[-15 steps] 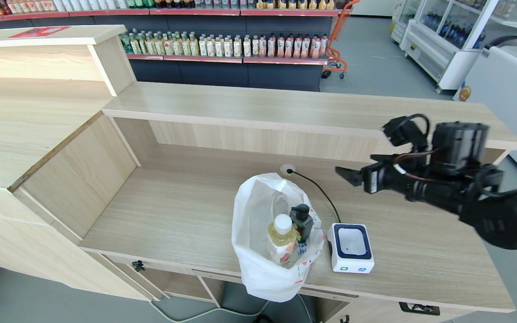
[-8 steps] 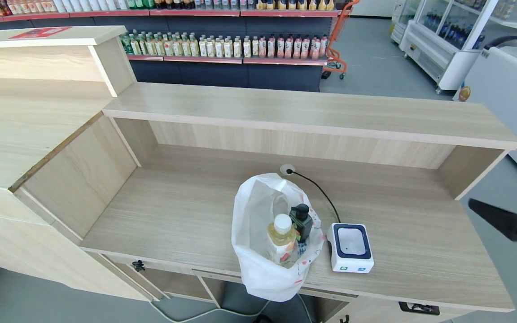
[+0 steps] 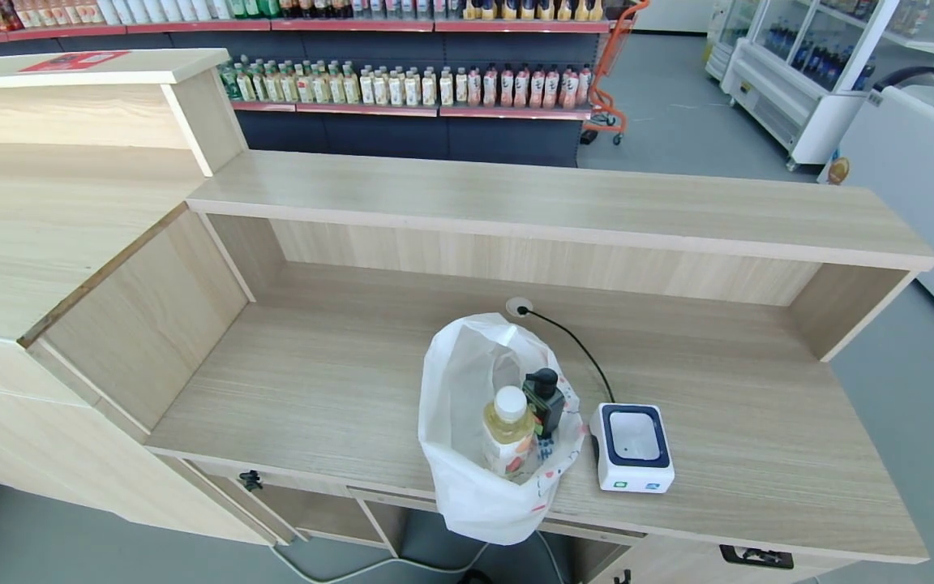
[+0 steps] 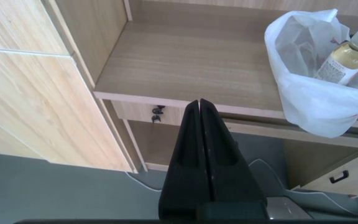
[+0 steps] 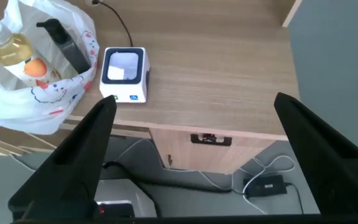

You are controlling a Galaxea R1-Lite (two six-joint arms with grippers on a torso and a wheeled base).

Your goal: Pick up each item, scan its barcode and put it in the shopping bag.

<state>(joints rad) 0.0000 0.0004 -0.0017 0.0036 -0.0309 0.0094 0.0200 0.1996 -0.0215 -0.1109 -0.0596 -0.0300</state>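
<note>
A white shopping bag (image 3: 479,438) stands at the counter's front edge, holding a yellow drink bottle (image 3: 507,430) with a white cap and a dark pump bottle (image 3: 545,401). Just right of it sits the white barcode scanner (image 3: 633,448) with a dark-framed window. The bag (image 4: 316,68) and the yellow bottle (image 4: 347,55) appear in the left wrist view, where my left gripper (image 4: 199,112) hangs shut in front of the counter, empty. My right gripper (image 5: 194,118) is open wide and empty, raised in front of the counter, with the scanner (image 5: 124,73) and the bag (image 5: 36,74) beyond it.
A black cable (image 3: 572,341) runs from the scanner to a grommet hole (image 3: 520,306) in the wooden counter (image 3: 759,422). A raised ledge (image 3: 548,199) borders the back, a tall side cabinet (image 3: 45,186) the left. Drawers with handles (image 5: 211,138) sit under the counter.
My right arm, which was stretched over the counter's right side a second ago, has drawn back to the right, out of the head view. The bag and scanner have not moved.
</note>
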